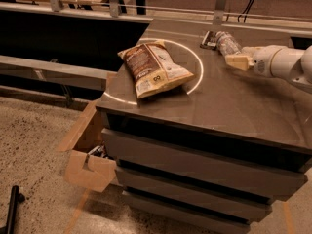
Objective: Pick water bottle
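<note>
The water bottle (227, 43) is a small clear ribbed bottle lying on its side at the far right of the cabinet top (219, 101). A small flat dark packet (209, 40) lies just left of it. My gripper (236, 61) comes in from the right on a white arm (282, 62). Its pale fingertips sit at the near end of the bottle, touching or almost touching it. A brown snack bag (153, 69) lies flat at the middle left of the top.
A white ring is marked on the cabinet top around the snack bag. A rail (146, 9) runs along the back. An open cardboard box (87, 160) stands on the floor at the cabinet's left. A dark object (12, 208) lies on the floor at bottom left.
</note>
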### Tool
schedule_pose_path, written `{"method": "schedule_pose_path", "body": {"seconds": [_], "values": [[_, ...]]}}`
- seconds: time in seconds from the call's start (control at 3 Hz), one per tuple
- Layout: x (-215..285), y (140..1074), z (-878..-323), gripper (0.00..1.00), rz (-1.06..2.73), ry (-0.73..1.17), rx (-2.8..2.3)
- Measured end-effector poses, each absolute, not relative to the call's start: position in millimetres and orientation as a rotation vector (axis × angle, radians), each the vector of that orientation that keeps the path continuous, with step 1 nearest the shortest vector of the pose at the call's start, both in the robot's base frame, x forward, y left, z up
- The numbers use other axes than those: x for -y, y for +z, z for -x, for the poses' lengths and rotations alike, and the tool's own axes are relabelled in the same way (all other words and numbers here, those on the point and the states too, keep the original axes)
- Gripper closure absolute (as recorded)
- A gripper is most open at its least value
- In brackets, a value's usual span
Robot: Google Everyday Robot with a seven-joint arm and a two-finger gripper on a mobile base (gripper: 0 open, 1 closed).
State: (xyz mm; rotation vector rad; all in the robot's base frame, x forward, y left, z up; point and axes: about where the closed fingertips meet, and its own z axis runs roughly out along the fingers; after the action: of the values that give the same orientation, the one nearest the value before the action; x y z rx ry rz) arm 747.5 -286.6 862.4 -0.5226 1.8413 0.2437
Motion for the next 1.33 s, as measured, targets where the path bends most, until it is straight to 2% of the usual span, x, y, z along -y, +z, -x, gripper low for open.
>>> {"method": "schedule_pose_path", "body": {"seconds": [0.33, 1.33], "values": [[282.1, 870.8, -742.2, 1.0, 0.546, 0.252, -1.825], [272.6, 937.3, -689.3, 1.0, 0.713, 0.408, -1.722]]}}
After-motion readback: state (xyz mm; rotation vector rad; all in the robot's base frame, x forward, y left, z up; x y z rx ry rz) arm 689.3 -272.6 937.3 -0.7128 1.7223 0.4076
